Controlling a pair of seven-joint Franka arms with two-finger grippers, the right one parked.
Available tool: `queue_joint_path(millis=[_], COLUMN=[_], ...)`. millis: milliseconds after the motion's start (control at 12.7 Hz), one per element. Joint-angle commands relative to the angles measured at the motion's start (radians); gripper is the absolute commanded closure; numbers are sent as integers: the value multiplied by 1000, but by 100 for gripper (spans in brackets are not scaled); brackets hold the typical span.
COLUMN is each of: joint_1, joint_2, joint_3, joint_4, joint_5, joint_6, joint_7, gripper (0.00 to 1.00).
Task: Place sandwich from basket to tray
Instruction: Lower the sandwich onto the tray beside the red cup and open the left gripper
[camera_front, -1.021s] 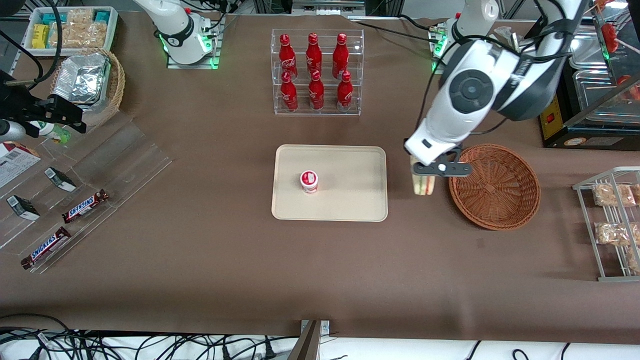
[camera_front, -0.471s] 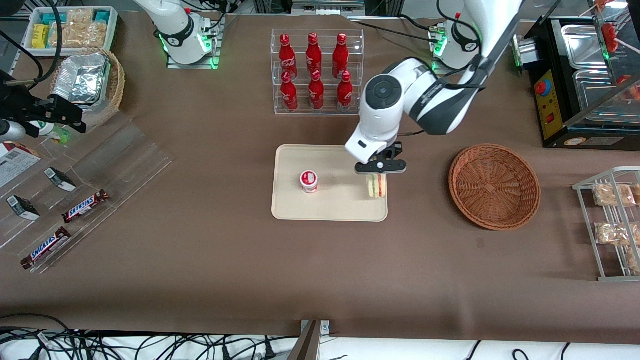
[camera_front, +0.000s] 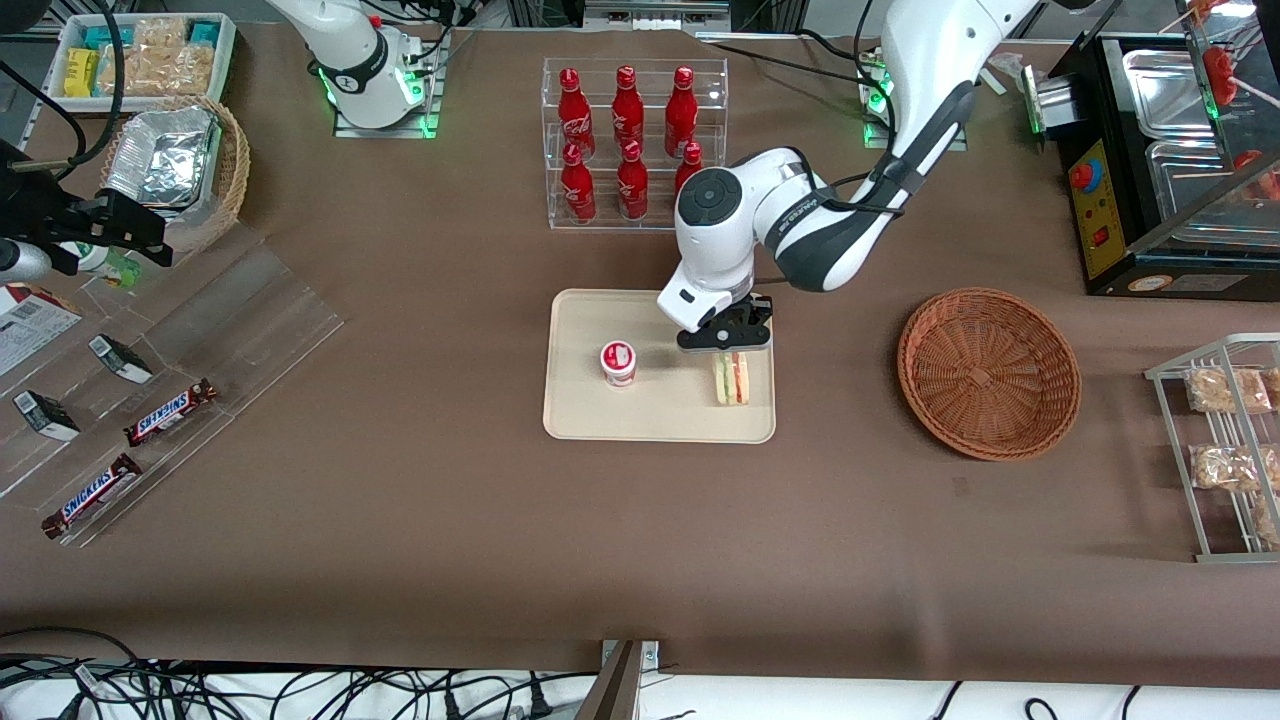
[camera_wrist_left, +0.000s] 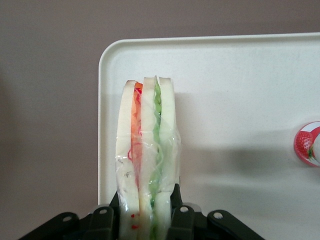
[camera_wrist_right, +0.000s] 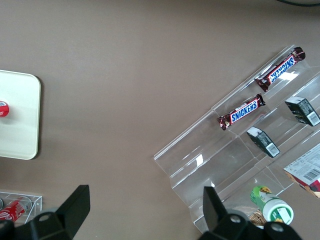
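Brown surface (camera_front: 450, 520) carries the emptied basket (camera_front: 988, 372); the sandwich (camera_front: 730, 378) is held clamped in the tool (camera_front: 726, 345) over the tray (camera_front: 660, 415), and only release is left.

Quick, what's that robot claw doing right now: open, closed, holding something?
Gripper: closed on the sandwich, above the tray.

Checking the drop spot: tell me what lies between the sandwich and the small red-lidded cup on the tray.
Only bare tray lies between the sandwich, held by the gripper, and the cup, as the front view shows.
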Motion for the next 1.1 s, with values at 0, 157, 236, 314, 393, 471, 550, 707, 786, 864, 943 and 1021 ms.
queue_joint_path(millis=[0,157,236,314,393,471,550,707,786,864,943,1021], joint_1=[-12,-15,-16,-16,-16,-24,-25,-25,-25,-25,-25,-25], joint_2=[16,22,27,32,35,36,38,44,44,44,47,48], joint_3=[2,2,2,2,2,2,2,2,2,2,2,2], joint_4=[20,20,22,22,22,22,22,22,22,22,23,23], joint_5=[29,31,31,31,35,46,50,52,50,50,50,49], joint_6=[-6,-4,-4,-4,-4,-4,-4,-3,-3,-4,-4,-4], joint_7=[-17,-17,-17,-19,-19,-25,-37,-45,-45,-45,-45,-45], gripper=[62,62,62,62,62,62,62,62,55,41,36,26])
